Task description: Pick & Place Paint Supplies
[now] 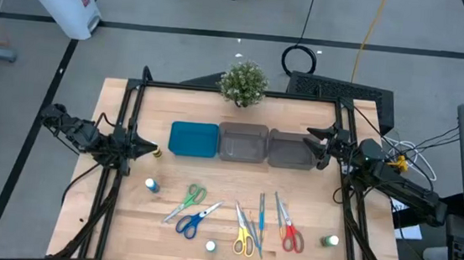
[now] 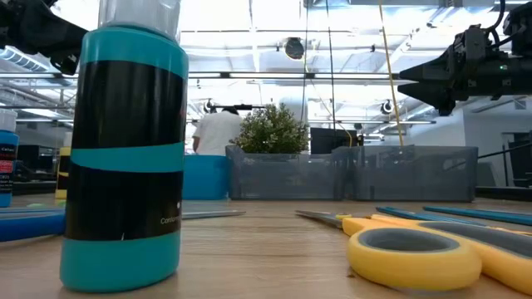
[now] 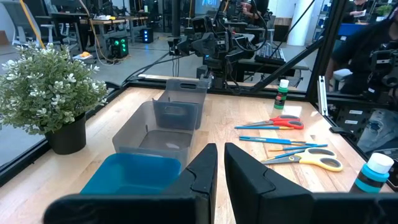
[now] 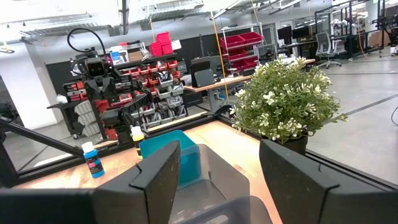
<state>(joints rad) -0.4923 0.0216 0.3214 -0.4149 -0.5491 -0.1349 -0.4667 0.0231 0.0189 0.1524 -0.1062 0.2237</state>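
left gripper (image 1: 151, 149): mid-left of high view, just left of the teal tray; fingers (image 3: 202, 177) pressed nearly together, nothing between them.
right gripper (image 1: 313, 145): mid-right of high view, at the right grey bin's edge; jaws partly open, empty.
bottles: blue one (image 1: 151, 185) lower left, teal one (image 1: 210, 246) bottom centre, green one (image 1: 332, 240) lower right, yellow one (image 1: 157, 151) just beside the left fingertips.
bottle handling: likely light, rigid, smooth-sided, tippy; best taken around the body below the white cap.
scissors: green (image 1: 191, 197), blue (image 1: 197, 220), yellow (image 1: 243, 234), red (image 1: 289, 230), lying flat across lower centre.
scissors handling: stiff, thin, low to the wood; probably grip across the blades near the pivot.
blue sticks (image 1: 260, 219): between yellow and red scissors; slim, light, likely to roll.
containers: teal tray (image 1: 193, 139), grey bins (image 1: 266, 146), centre row, appeared empty.
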